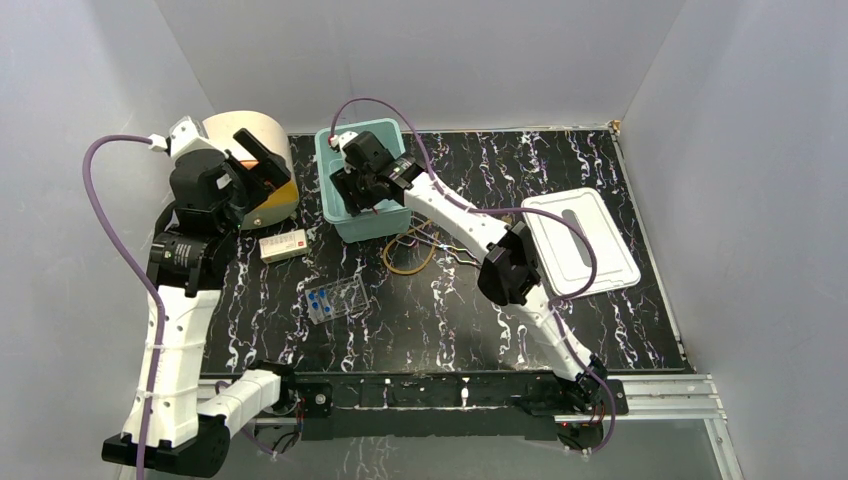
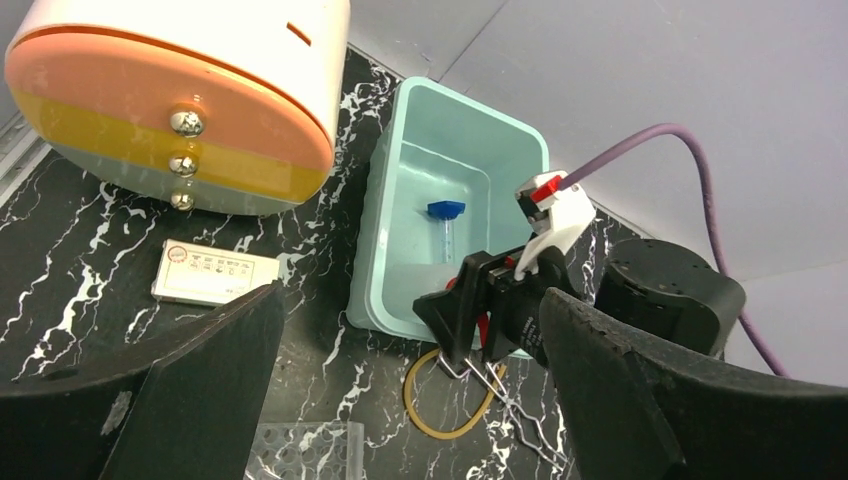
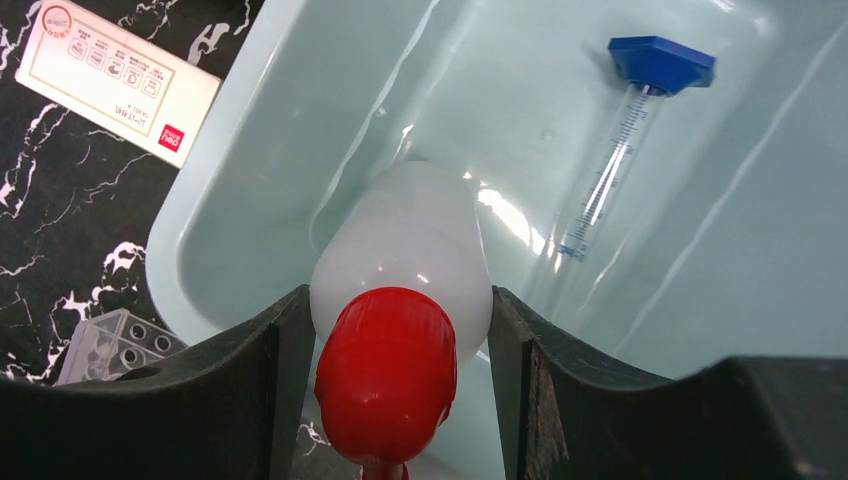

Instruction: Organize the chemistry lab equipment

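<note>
Within right gripper [image 3: 392, 410], squeeze bottle [image 3: 402, 245]

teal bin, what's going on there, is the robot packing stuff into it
The right gripper holds the red-capped white squeeze bottle over the teal bin, where a blue-ended measuring cylinder already lies. The left gripper hangs open beside the drum, holding nothing. The amber tubing loop, the clear rack and a small white box lie on the table outside the bin.

The cream-and-orange drum [image 1: 232, 128] is lying on its side at the bench's [image 1: 620, 330] far left. A small white labelled box [image 1: 282, 246] is sitting just in front, a teal tub [image 2: 440, 150] is standing beside it, and a white lid [image 1: 580, 245] is resting well right.
</note>
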### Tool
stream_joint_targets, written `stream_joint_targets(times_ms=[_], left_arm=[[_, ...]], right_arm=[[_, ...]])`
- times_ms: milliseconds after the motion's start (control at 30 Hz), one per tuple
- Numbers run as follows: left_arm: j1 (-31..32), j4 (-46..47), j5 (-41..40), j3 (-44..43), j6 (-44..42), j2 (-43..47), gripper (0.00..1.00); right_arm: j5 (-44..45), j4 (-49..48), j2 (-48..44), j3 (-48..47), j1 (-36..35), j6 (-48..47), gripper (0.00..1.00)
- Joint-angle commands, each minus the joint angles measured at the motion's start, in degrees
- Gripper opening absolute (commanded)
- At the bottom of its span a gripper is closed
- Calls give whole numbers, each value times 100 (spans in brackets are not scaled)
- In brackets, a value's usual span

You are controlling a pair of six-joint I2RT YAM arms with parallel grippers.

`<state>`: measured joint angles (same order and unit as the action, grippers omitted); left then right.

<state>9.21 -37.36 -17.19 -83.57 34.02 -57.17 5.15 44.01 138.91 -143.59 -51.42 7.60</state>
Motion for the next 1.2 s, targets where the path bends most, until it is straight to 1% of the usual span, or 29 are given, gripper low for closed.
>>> stream_joint_targets(times_ms=[0,100,267,500,767,967,1167], left_arm=[[-16,-16,-100,50,-80,19,98],[-17,-21,-84,116,-71,19,98],[-14,-34,-15,174,-114,-14,98],[-16,-50,57,227,-82,-5,98],[-15,-38,110,210,-69,-44,98],[-16,-10,186,179,-55,-73,98],[-16,10,250,194,-18,-85,98]], right_arm=[[-206,36,191,-589,-61,-152,43],[-411,0,367,-585,-61,-398,44],[-1174,22,590,-553,-61,-750,49],[-1074,121,713,-570,-59,-750,57],[-936,104,680,-780,-63,-656,71],[-894,205,495,-883,-61,-277,75],[-1059,300,271,-898,-61,-56,76]])
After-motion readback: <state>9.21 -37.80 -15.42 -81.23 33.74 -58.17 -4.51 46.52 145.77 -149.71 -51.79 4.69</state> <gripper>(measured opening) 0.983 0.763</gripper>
